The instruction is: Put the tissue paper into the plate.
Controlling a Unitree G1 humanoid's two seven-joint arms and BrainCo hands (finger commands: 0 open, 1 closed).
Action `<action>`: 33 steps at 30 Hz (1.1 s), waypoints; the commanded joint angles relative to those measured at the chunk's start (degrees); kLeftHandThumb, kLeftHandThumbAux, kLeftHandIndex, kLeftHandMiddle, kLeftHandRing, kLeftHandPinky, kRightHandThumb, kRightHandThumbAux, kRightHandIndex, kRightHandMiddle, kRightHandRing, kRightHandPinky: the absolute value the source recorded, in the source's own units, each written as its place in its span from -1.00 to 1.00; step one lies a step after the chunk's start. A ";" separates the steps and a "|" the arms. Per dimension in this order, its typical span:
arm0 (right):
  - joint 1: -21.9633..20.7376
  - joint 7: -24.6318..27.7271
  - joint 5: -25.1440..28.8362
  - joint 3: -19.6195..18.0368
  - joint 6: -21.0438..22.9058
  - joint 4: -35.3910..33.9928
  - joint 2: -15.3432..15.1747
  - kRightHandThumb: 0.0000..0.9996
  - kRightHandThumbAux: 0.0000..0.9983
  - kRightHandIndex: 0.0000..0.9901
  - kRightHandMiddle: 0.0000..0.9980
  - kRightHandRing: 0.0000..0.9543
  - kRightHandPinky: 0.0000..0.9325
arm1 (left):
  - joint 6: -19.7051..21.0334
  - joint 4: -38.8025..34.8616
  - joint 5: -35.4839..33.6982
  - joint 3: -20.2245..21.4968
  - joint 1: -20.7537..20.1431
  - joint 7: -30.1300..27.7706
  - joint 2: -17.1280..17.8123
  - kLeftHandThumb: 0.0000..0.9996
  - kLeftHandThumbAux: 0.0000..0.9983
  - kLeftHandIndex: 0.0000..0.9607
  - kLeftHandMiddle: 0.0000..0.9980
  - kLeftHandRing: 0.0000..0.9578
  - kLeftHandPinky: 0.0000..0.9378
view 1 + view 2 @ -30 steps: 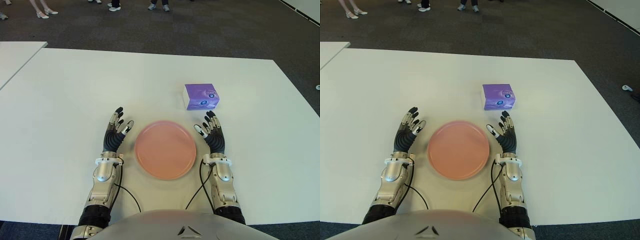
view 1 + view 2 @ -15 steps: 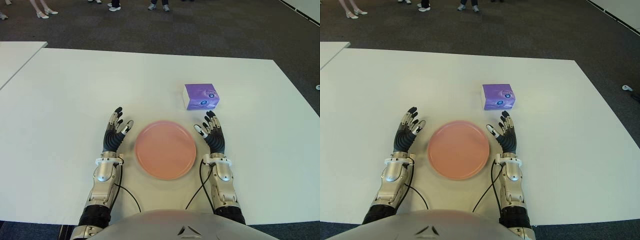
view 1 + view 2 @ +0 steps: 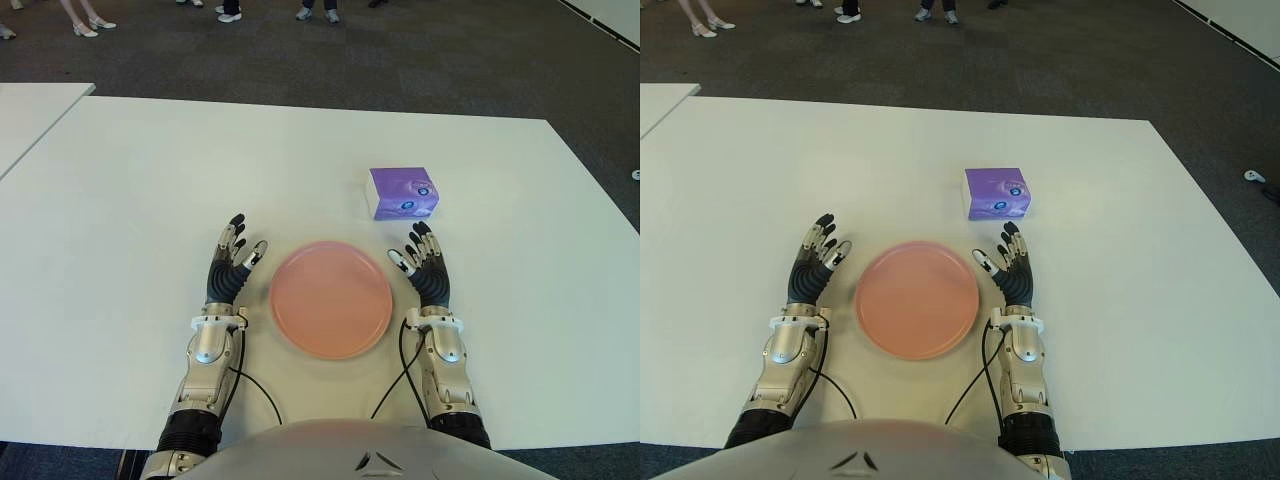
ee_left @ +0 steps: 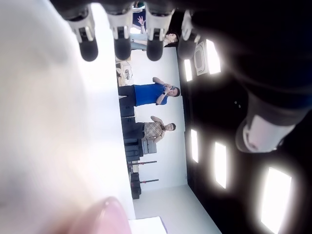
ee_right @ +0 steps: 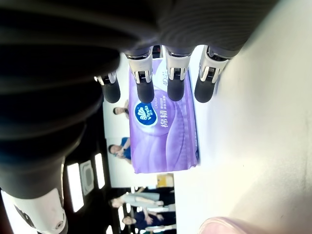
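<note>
Simply white table (image 3: 150, 200) (dark carpet (image 3: 400, 60))

— Where do your hands sit?

— My left hand (image 3: 231, 268) is just left of the plate (image 3: 330, 299), my right hand (image 3: 424, 266) just right of it, fingers spread, holding nothing. The plate lies between them on the table (image 3: 140, 190), near its front edge.

— And the tissue pack?

— The tissue pack (image 3: 402, 192) lies on the table farther out, just ahead of my right fingertips (image 5: 145, 90), behind and right of the plate, apart from it.
</note>
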 commanded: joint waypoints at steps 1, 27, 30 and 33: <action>2.71 -0.46 -0.17 -0.03 2.99 2.29 0.30 -0.68 0.46 -1.00 -0.96 -0.98 -0.90 | 1.59 2.45 0.29 0.13 1.24 0.42 0.01 -1.00 0.06 -1.00 -1.00 -1.00 -1.00; 3.08 -0.49 -1.06 0.57 3.52 1.50 -0.02 -0.69 0.48 -1.00 -0.98 -1.00 -0.91 | -1.27 2.72 0.73 0.19 0.81 1.36 0.03 -1.00 0.11 -1.00 -1.00 -1.00 -1.00; 3.10 -0.54 -1.19 0.60 3.51 1.50 -0.02 -0.68 0.49 -1.00 -0.98 -1.00 -0.91 | -1.35 2.78 0.83 0.16 0.74 1.52 0.08 -1.00 0.10 -1.00 -1.00 -1.00 -1.00; 3.12 -0.67 -1.39 0.64 3.63 1.46 -0.03 -0.68 0.50 -1.00 -0.98 -1.00 -0.92 | -1.32 2.77 0.85 0.12 0.70 1.55 0.16 -1.00 0.09 -1.00 -1.00 -1.00 -1.00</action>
